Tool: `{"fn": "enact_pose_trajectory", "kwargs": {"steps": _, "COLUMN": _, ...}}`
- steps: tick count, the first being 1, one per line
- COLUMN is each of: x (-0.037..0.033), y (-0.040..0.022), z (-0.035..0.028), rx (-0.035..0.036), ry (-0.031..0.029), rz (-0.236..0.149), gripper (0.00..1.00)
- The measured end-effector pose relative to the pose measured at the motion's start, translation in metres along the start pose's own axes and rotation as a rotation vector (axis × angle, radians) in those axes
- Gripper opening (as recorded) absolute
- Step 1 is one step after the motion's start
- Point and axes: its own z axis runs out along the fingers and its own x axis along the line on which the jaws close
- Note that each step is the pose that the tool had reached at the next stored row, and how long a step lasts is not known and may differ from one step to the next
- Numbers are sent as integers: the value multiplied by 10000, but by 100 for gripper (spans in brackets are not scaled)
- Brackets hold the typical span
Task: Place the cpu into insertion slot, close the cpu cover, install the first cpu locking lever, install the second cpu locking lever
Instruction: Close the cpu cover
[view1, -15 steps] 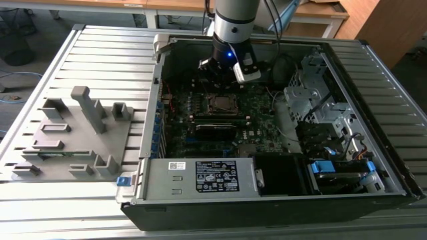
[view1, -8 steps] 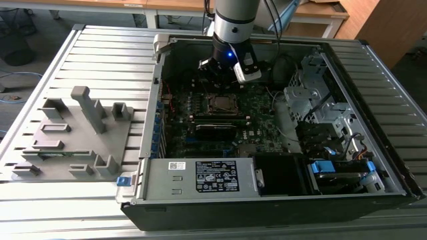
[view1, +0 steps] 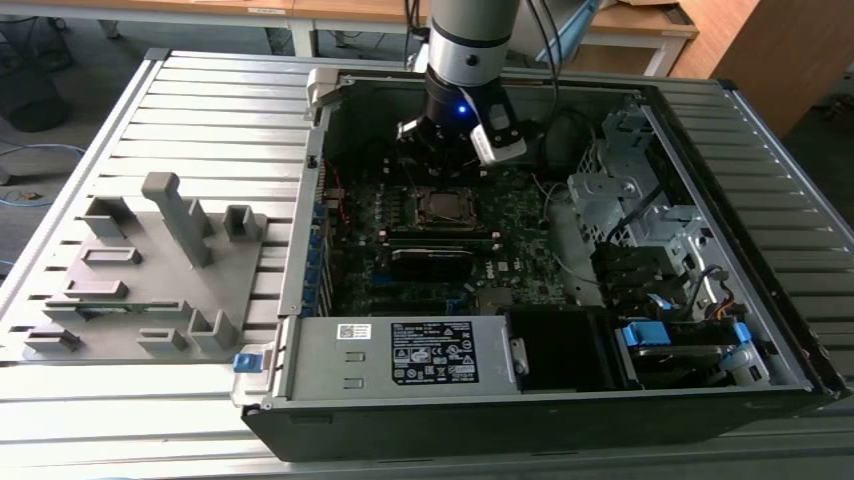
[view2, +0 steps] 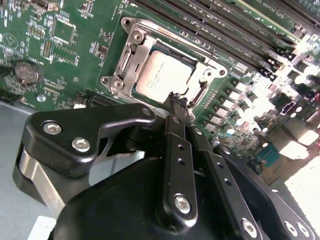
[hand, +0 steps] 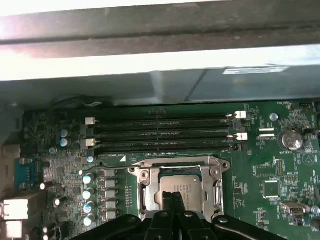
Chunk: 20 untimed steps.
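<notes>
The cpu lies flat in its socket on the green motherboard, grey top up. The silvery cpu cover lies down around it, and the chip shows through its window. In the first wrist view the cpu and cpu cover sit just beyond my fingertips. A thin metal lever sticks up and out past the socket's left side; I cannot tell whether the other is latched. My gripper hangs just above the socket's near edge, its black fingers pressed together with nothing between them. In the exterior view the gripper stands over the socket.
Memory slots run beside the socket, and a coin battery sits further along. The open computer case holds a power supply at the front and a drive cage on the exterior view's right. A grey fixture stands outside the case.
</notes>
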Motion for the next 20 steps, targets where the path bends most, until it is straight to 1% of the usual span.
{"fn": "enact_pose_trajectory", "kwargs": {"steps": 2, "x": 0, "y": 0, "z": 0, "rx": 5, "ry": 10, "rz": -210, "gripper": 11}}
{"fn": "enact_pose_trajectory", "kwargs": {"steps": 4, "x": 0, "y": 0, "z": 0, "rx": 5, "ry": 11, "rz": -221, "gripper": 11}}
{"fn": "enact_pose_trajectory", "kwargs": {"steps": 5, "x": 1, "y": 0, "z": 0, "rx": 3, "ry": -5, "rz": -225, "gripper": 11}}
{"fn": "enact_pose_trajectory", "kwargs": {"steps": 6, "x": 3, "y": 0, "z": 2, "rx": 1, "ry": -83, "rz": -229, "gripper": 11}}
{"fn": "enact_pose_trajectory", "kwargs": {"steps": 7, "x": 4, "y": 0, "z": 3, "rx": -4, "ry": -183, "rz": -234, "gripper": 11}}
{"fn": "enact_pose_trajectory", "kwargs": {"steps": 8, "x": 6, "y": 0, "z": 5, "rx": -8, "ry": -267, "rz": -238, "gripper": 11}}
{"fn": "enact_pose_trajectory", "kwargs": {"steps": 9, "x": 6, "y": 0, "z": 7, "rx": -8, "ry": -298, "rz": -239, "gripper": 11}}
{"fn": "enact_pose_trajectory", "kwargs": {"steps": 16, "x": 10, "y": -3, "z": 49, "rx": -6, "ry": -302, "rz": -212, "gripper": 11}}
{"fn": "enact_pose_trajectory", "kwargs": {"steps": 20, "x": 11, "y": -3, "z": 49, "rx": -5, "ry": -301, "rz": -212, "gripper": 11}}
